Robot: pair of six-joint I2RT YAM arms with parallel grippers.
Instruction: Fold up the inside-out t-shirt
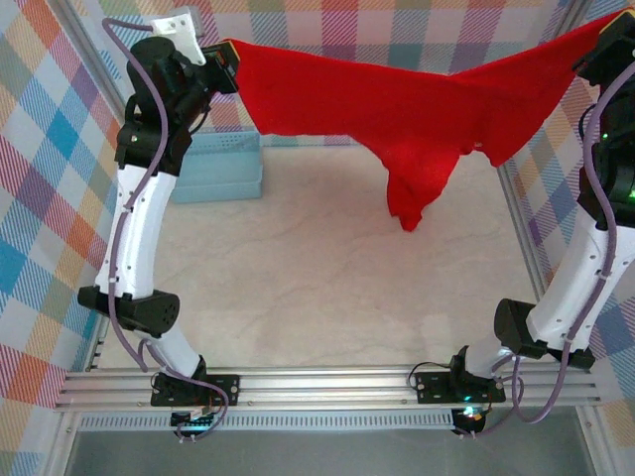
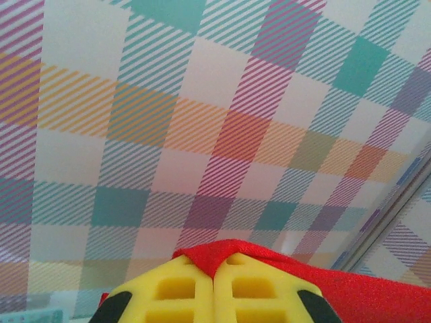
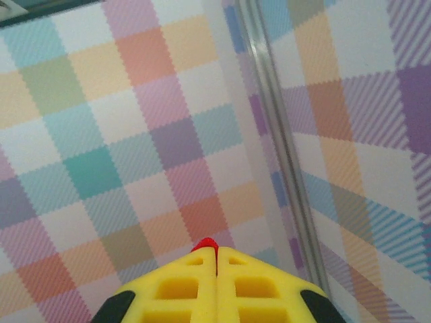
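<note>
The bright red soft cloth t-shirt [image 1: 397, 109] hangs aloft from ten to two o'clock over the pale desk [image 1: 298, 288]. The left end effector [image 2: 214, 264] and right end effector [image 3: 217, 250] are clamped on its ends. The right's sliver-thin bite could slip free.

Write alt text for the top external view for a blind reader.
A red t-shirt hangs stretched in the air between two robot arms, the left arm and right arm each with jaws shut on one end. A fold droops from its middle over the pale table; a light-blue basket sits at the far left.
</note>
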